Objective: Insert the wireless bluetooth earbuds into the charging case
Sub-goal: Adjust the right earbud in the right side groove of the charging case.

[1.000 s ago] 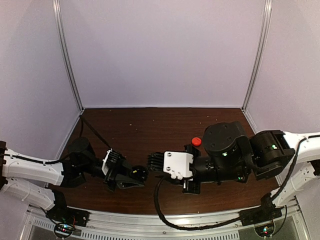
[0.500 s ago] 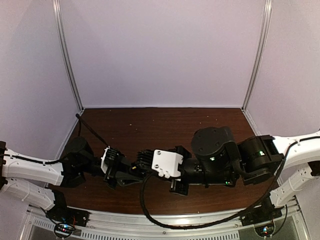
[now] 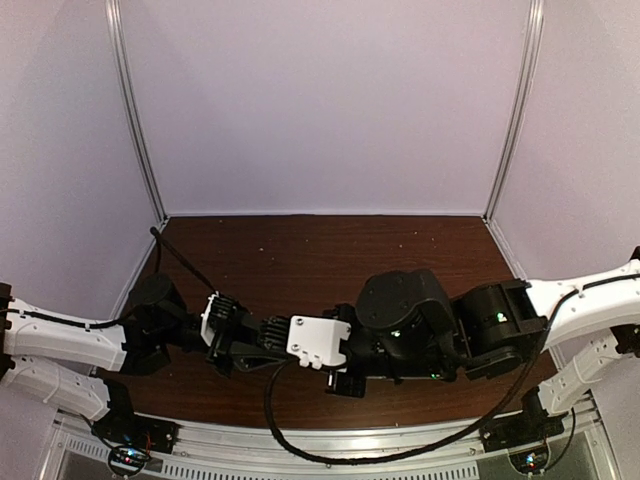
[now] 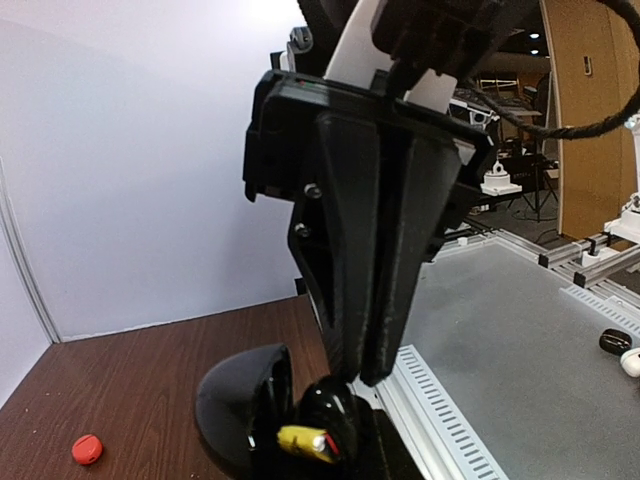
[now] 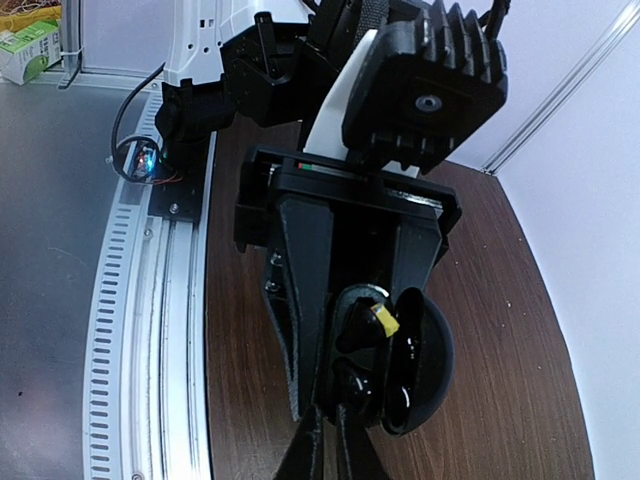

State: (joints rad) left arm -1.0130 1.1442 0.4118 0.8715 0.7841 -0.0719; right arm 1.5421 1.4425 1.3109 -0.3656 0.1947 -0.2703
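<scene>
Right wrist view: the left hand (image 5: 358, 335) clamped the opened charging case (image 5: 430, 360), while the right hand (image 5: 330, 448), fingers pressed together, hovered at its hollow

Dark wood bench (image 3: 300, 250); slotted metal rail (image 5: 130, 330) along bench's near edge; green carton (image 5: 25, 48) well off bench, past rail.

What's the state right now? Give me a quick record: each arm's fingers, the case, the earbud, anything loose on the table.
left fingers: shut on the charging case
right fingers: shut, tips at the case's opening; grip on anything unclear
charging case: lid open
earbud: black with a yellow tip, at the open case; seating unclear
table: small red item lying loose
</scene>
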